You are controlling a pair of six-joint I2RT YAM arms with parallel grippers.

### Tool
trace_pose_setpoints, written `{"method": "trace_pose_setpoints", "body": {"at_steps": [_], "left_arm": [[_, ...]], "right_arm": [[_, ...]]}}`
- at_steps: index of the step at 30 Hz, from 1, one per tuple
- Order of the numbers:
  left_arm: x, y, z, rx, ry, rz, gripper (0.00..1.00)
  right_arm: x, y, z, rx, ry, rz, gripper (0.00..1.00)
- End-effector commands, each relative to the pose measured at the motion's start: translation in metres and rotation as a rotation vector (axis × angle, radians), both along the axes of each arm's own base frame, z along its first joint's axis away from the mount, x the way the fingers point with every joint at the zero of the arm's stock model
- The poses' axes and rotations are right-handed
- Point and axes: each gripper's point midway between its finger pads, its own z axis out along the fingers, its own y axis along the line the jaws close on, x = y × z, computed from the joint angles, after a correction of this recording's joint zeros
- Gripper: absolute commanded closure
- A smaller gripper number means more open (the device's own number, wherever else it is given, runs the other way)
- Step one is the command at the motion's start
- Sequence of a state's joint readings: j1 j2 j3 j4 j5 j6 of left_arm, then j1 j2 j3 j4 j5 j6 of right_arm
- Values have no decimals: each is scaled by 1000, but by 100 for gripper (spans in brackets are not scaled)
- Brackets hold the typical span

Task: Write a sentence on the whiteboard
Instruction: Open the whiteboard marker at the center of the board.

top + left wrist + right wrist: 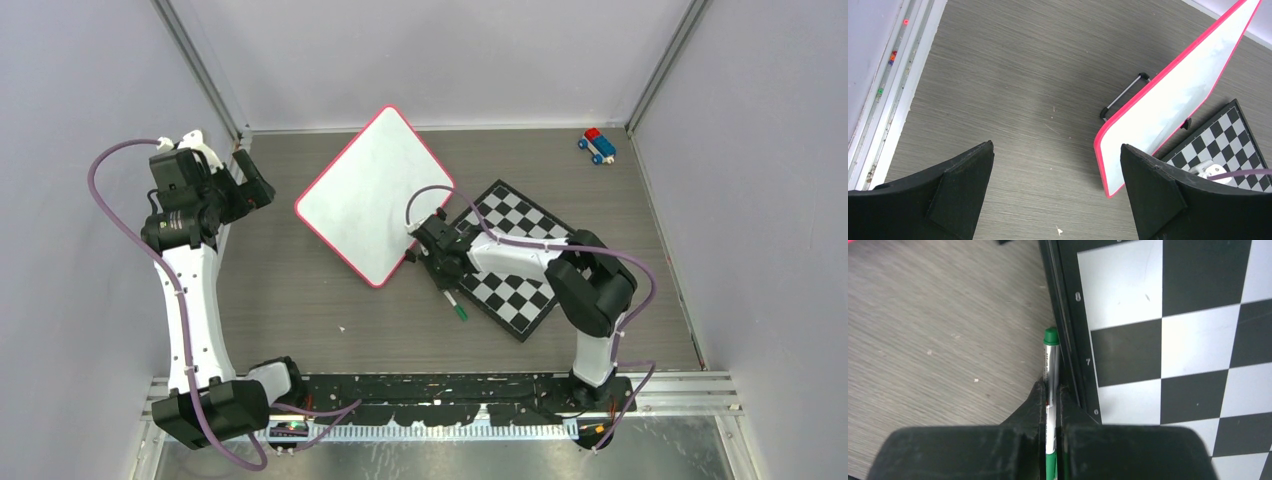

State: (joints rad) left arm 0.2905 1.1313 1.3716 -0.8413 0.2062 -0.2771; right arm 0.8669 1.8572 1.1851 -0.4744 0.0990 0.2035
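Whiteboard [372,196] stands tilted on its prop at table centre, one corner toward 12 o'clock, face plain white. Right gripper [1050,390] sits at its 4 o'clock edge, clamped on a green marker [1050,352] beside the checkered board [515,262]. Left gripper [1056,147], at 9 o'clock, is spread wide and holds nothing.

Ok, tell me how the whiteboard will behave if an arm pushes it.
It looks thin and rigid, so the whiteboard should move as one piece. It seems propped tilted on a wire leg, so a push may tip it. Probably light, so it could skid on the table.
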Motion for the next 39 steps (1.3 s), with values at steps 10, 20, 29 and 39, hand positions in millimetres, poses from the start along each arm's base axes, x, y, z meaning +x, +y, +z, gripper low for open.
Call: {"method": "trace_pose_setpoints", "body": {"at_steps": [10,20,29,39], "left_arm": [[6,1,18,31,-70,-29,0],[12,-5,17,39,-58,-99,0],[21,-16,15,8,-30,-195,0],[27,-25,25,17,-55,-257,0]], "right_arm": [[14,-110,-11,-268,144,-32,100],[41,-179,-5,-327,155,64,100],[77,-227,23,-364,126,160,100],[108,-236,73,-312,50,147,100]]}}
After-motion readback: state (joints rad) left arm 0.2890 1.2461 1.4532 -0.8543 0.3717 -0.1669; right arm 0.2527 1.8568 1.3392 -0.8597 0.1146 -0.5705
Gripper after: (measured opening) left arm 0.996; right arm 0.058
